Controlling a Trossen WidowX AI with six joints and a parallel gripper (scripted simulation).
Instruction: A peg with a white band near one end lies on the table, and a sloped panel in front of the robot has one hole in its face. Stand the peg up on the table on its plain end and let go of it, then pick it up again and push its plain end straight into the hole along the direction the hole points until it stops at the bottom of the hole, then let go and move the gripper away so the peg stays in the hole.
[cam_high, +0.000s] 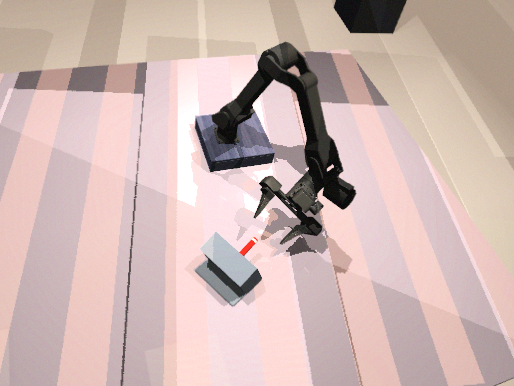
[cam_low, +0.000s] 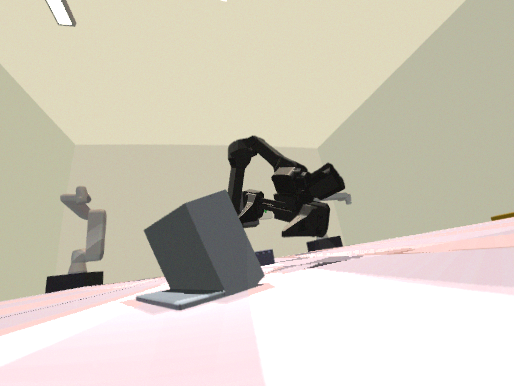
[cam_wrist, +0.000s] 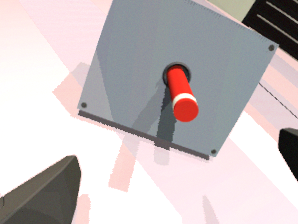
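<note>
A red peg (cam_high: 247, 247) (cam_wrist: 180, 90) is seen seated in the single hole (cam_wrist: 169, 80) of a gray sloped panel (cam_high: 231, 259) (cam_wrist: 125, 60), its white-banded end left protruding from the face. Whether the bottom of the hole has been reached cannot be told. Near the peg's exposed end, the black gripper (cam_high: 268, 230) is held wide open, its fingers (cam_high: 295, 233) (cam_low: 306, 225) spread well apart, with nothing pinched between them and the peg left untouched. The arm is mounted on a dark blue base (cam_high: 255, 145).
</note>
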